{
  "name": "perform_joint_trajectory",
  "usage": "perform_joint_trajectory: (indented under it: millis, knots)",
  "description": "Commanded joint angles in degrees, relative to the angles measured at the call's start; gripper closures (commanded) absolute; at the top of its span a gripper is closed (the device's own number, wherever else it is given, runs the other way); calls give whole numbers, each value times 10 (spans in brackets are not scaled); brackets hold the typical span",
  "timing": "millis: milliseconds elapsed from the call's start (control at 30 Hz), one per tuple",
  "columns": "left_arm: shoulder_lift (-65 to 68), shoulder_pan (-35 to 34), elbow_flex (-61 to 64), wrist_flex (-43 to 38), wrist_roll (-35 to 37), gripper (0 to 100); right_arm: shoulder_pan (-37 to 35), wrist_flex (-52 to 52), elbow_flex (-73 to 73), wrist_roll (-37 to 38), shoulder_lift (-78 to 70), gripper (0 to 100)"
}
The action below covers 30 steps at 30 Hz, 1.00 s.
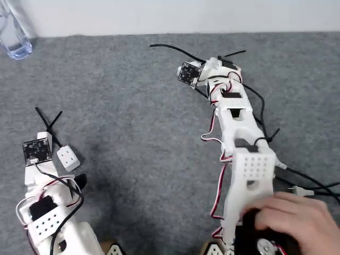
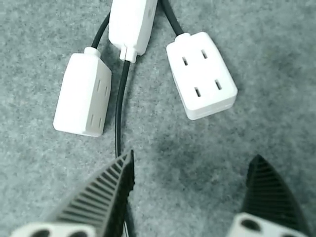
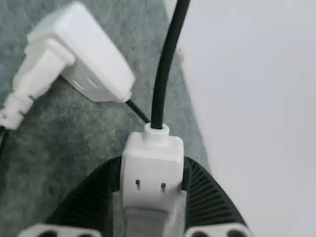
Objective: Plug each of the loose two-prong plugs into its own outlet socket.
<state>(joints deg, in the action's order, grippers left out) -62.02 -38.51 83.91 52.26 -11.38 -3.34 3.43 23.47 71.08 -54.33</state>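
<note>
**Right gripper holding a socket, left gripper wide open**

We are seeing the right gripper (image 3: 151, 190) clamping a white socket (image 3: 152, 163) between its black fingers (image 3: 91, 200), the slots facing the camera and its cord (image 3: 165, 64) running ahead. Just beyond it, a second socket (image 3: 94, 54) is lying on the grey carpet (image 1: 133, 106) with a white plug (image 3: 34, 84) seated in it. Well behind this gripper, a loose plug (image 1: 304, 189) is lying beside a person's hand (image 1: 297, 218), which is resting on the arm's base.

The left gripper (image 2: 192, 160) is standing wide, gripping nothing. Just ahead of it are lying a tipped socket (image 2: 81, 94) and a slots-up socket (image 2: 200, 74), with a black cable (image 2: 120, 113) between them.
</note>
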Motion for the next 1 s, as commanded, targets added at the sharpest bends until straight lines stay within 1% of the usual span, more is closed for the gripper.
perform_joint_trajectory:
  millis: [0,67,100,200,233,267,367,433,600,733,967]
  knots:
    - [-7,4,-3,-18,7,659,7,38,201,0,-98,983]
    - [-7,4,-3,-18,7,659,7,96,295,-41,-154,964]
    - [-7,4,-3,-18,7,659,8,128,338,-62,-177,924]
    - [-7,4,-3,-18,7,659,16,208,462,-128,-238,723]
    - [-7,4,-3,-18,7,659,18,231,500,-149,-254,668]
    - [-7,4,-3,-18,7,659,19,255,541,-165,-268,646]
    - [-7,4,-3,-18,7,659,19,334,659,-174,-307,673]
    - [-7,4,-3,-18,7,659,15,380,726,-177,-330,673]
    - [-7,4,-3,-18,7,659,8,437,729,-185,-305,670]
    - [-7,4,-3,-18,7,659,7,497,729,-258,-241,670]
    - [-7,4,-3,-18,7,659,-19,641,729,-260,-140,672]
